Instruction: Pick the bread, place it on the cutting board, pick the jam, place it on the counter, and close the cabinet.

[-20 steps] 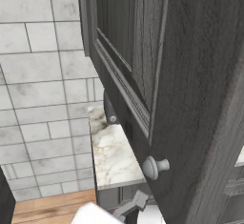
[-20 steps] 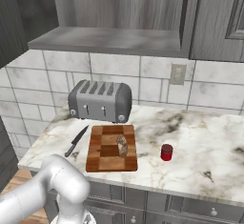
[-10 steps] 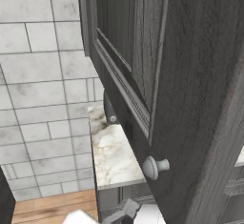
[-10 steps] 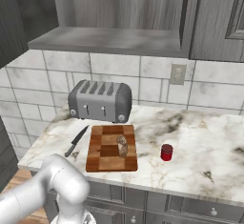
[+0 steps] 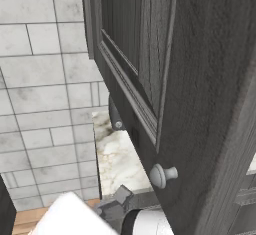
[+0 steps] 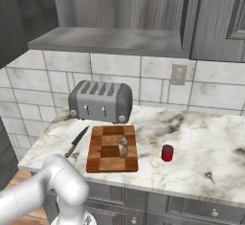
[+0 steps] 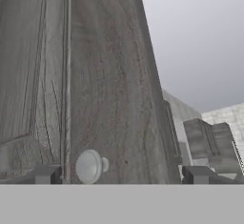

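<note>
The cabinet door (image 5: pixel 200 79) stands swung open, dark grey wood grain with a round pale knob (image 5: pixel 162 175). My gripper (image 7: pixel 123 175) faces the door's front from close by, open, and the knob (image 7: pixel 90 166) is still ahead of its two fingertips (image 7: pixel 45 174) without being touched. In the left base view the gripper (image 5: pixel 116 205) hangs low, below and left of the knob. The bread (image 6: pixel 123 146) lies on the checkered cutting board (image 6: pixel 103 152). The red jam (image 6: pixel 167 152) stands on the marbled counter (image 6: pixel 206 147), right of the board.
A grey toaster (image 6: pixel 100 101) stands behind the board, and a black-handled knife (image 6: pixel 76 141) lies to the board's left. The open cabinet's shelf (image 6: pixel 110 39) hangs above the toaster. An outlet (image 6: pixel 178 74) is on the tiled wall.
In the left base view the hand has drifted a little to the left beneath the door's knob. Bread, jam and board have not moved.
</note>
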Tool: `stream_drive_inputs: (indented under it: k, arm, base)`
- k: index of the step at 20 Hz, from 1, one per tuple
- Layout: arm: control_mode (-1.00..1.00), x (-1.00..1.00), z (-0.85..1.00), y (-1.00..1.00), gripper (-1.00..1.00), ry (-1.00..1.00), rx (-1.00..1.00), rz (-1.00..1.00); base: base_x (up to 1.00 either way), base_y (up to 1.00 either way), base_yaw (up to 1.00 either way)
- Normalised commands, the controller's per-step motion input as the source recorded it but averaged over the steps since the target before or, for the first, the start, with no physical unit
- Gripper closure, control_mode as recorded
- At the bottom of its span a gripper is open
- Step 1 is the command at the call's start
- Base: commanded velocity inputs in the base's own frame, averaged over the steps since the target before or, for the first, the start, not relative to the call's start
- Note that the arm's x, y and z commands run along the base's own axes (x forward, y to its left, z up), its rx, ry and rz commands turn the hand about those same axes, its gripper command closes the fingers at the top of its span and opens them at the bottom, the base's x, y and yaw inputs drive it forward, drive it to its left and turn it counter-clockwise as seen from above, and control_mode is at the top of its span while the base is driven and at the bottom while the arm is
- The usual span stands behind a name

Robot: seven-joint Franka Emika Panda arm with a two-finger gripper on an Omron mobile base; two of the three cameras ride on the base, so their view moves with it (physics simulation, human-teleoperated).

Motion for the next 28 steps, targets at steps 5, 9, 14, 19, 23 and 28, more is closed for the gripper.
stream_drive_inputs:
  k: [5, 9, 14, 19, 23, 28]
  arm:
    - [-1.00, 0.37, 0.01, 0.00, -1.00, 0.00, 0.00, -0.08]
    - [-1.00, 0.34, 0.00, 0.00, -1.00, 0.00, 0.00, -0.06]
    - [-1.00, 0.30, 0.00, -0.01, -1.00, 0.00, 0.00, -0.03]
    - [-1.00, 0.13, 0.00, -0.22, -1.00, 0.00, 0.00, 0.00]
    - [-1.00, 0.00, 0.00, -0.43, -1.00, 0.00, 0.00, 0.00]
    - [-1.00, 0.00, 0.00, -0.36, -1.00, 0.00, 0.00, 0.00]
  base:
    - [0.00, 0.00, 0.00]
    - [0.00, 0.00, 0.00]
    - [0.00, 0.00, 0.00]
    - [0.00, 0.00, 0.00]
    - [0.00, 0.00, 0.00]
    - [0.00, 0.00, 0.00]
